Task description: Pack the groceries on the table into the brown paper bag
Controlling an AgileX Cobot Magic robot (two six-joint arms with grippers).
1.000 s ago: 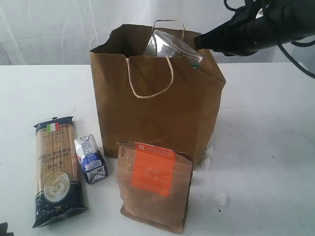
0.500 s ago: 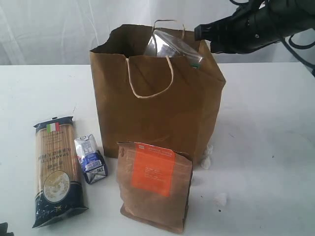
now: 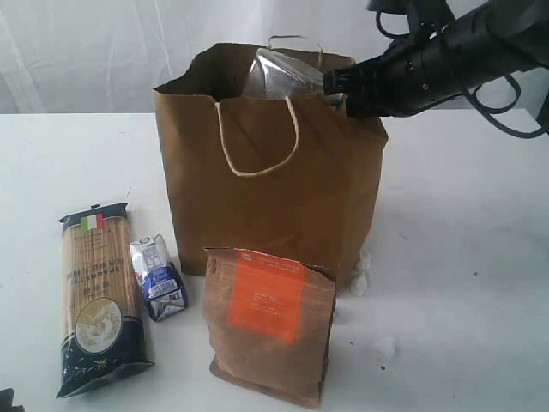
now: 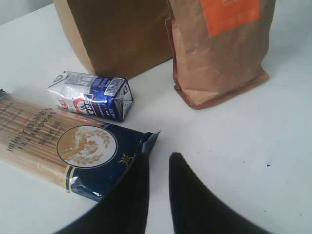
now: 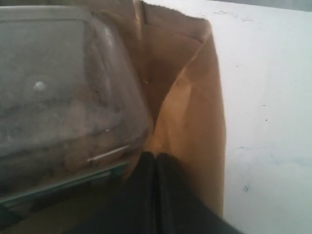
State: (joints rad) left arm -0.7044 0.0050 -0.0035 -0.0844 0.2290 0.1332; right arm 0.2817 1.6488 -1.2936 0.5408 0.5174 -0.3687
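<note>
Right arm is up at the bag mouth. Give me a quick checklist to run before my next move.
1. Brown paper bag upright, mouth open: ok.
2. Clear container fully inside the bag: not ok, it pokes out above the rim, tilted.
3. Right gripper unloaded: ok, jaws shut and empty, tip at the container's edge by the bag's rim.
4. Left gripper ready: ok, slightly open, empty, over the table beside the spaghetti packet.
5. All groceries packed: not ok, the spaghetti packet, small carton and brown pouch are outside the bag.
6. Room left in the bag: cannot tell, its inside is hidden.
</note>
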